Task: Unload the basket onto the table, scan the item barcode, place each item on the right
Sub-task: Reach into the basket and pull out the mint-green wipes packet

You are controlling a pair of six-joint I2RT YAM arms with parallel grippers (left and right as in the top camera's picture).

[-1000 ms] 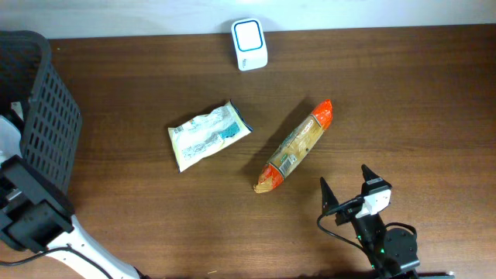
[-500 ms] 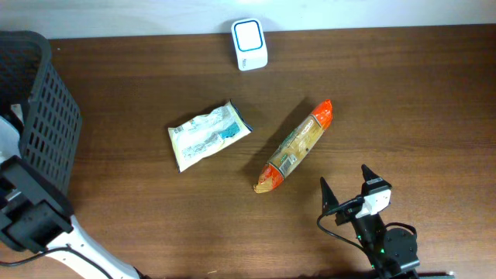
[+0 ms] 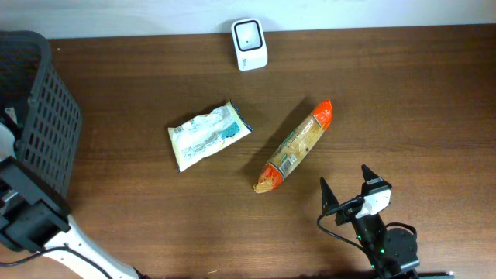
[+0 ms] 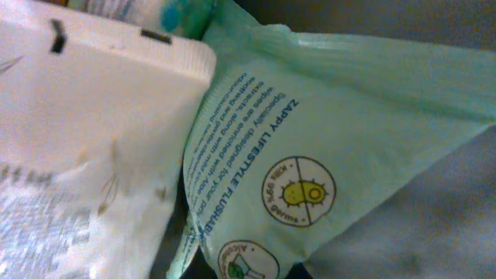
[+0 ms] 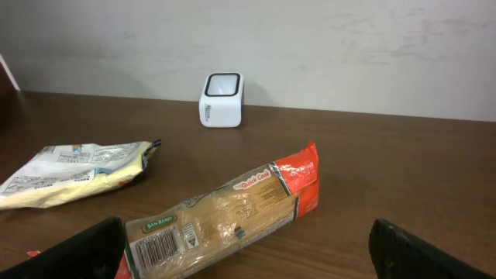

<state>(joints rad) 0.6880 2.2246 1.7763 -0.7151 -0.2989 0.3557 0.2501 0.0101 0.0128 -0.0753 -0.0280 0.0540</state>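
A long pasta pack [image 3: 294, 146] with orange ends lies diagonally mid-table, its barcode [image 5: 155, 246] facing up at the near end. The white scanner [image 3: 249, 34] stands at the far edge, window up. My right gripper [image 3: 344, 176] rests near the front edge, open and empty, with the pasta pack [image 5: 232, 217] just ahead of its fingers. My left arm reaches into the black basket [image 3: 46, 116]. Its fingertips just show, and its camera is pressed close to a pale green wipes pack [image 4: 310, 155] and a white pack [image 4: 85, 132]. The left jaws are shut, most likely on the green wipes pack.
A crumpled white and blue pouch [image 3: 208, 134] lies left of the pasta pack. The tall mesh basket occupies the left edge. A pale wall [image 5: 310, 46] runs behind the scanner.
The visible part of my left arm has shifted slightly by the basket; its jaws opened briefly and shut again. The right arm and the table items have not moved.
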